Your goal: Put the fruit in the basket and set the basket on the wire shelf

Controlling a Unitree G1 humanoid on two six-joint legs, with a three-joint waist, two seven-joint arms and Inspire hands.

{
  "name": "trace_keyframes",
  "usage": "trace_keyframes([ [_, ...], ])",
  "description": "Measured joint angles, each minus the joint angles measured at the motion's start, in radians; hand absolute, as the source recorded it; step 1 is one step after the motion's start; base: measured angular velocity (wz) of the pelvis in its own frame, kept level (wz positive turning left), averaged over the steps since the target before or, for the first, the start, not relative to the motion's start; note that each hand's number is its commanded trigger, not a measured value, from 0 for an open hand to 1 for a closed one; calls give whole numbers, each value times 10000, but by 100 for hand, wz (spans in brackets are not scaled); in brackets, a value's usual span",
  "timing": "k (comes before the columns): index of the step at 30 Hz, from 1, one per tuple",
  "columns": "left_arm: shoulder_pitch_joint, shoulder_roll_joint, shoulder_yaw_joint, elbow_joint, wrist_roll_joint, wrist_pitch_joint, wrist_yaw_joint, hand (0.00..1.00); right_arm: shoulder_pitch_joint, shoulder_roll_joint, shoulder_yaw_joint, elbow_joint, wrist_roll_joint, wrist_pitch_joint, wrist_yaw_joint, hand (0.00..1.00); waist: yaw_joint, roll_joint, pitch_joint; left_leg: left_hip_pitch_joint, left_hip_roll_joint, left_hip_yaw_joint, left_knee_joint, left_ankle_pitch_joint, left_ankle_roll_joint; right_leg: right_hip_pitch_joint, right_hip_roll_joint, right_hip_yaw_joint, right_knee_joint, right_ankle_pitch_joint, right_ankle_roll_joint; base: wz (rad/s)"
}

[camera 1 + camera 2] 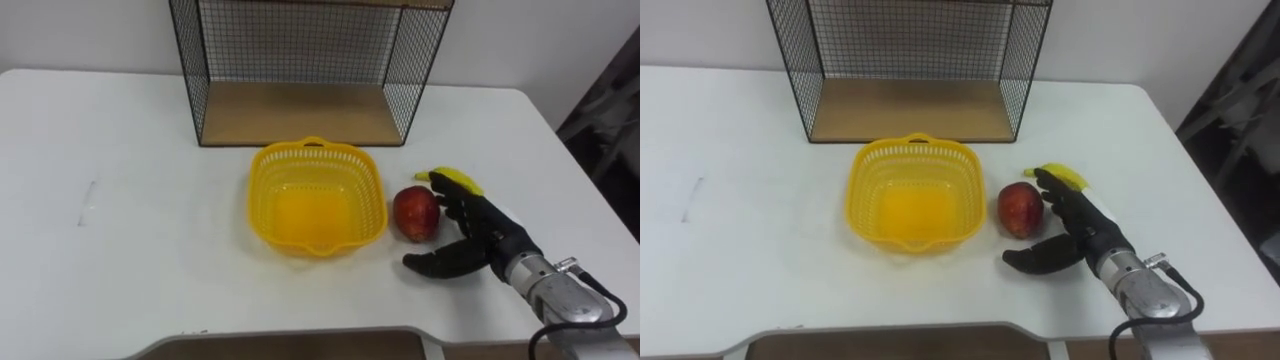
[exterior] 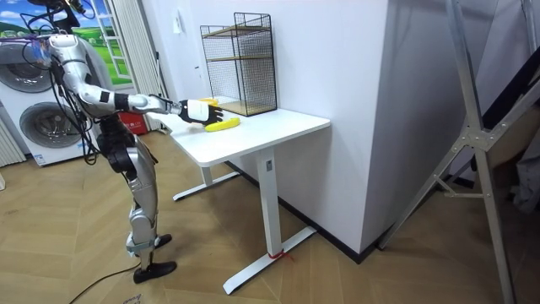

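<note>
The basket sits empty on the worktop, before the shelf. Just right of the basket lies the apple — farther right, the banana, partly covered by the right hand — fingers spread, holding nothing.

Wire shelf stands at the rear of the table, about centre; basket sits on the table just before the shelf, apart from it; apple lies just right of the basket; banana lies right of and slightly behind the apple, partly under the right hand; that hand lies right of the apple, thumb before it.
</note>
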Motion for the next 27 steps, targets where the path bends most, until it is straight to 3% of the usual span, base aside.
trace_keyframes([
  [9, 11, 265, -372, -2, -6, 4, 35, 0, -170, 0, 312, 122, 8, -1, -12, 0, 15, -40, 20, 10, -4, -33, 92, 0, 0, 36, 0, -10, -10, 1, -1, 0],
  [22, 21, 235, -475, -274, 12, 14, -20, 0, -285, 35, 329, 336, 4, -7, -27, 0, 177, 91, 9, 14, 3, -61, 123, -1, 0, 61, 8, -37, -24, 16, -26, 0],
  [27, 32, 143, -475, -272, 10, 175, -150, 0, -285, 38, 328, 344, 4, -8, -81, 0, 173, 272, -65, 26, 3, -66, 125, -1, 0, 131, 10, -53, -25, 24, -29, 0],
])
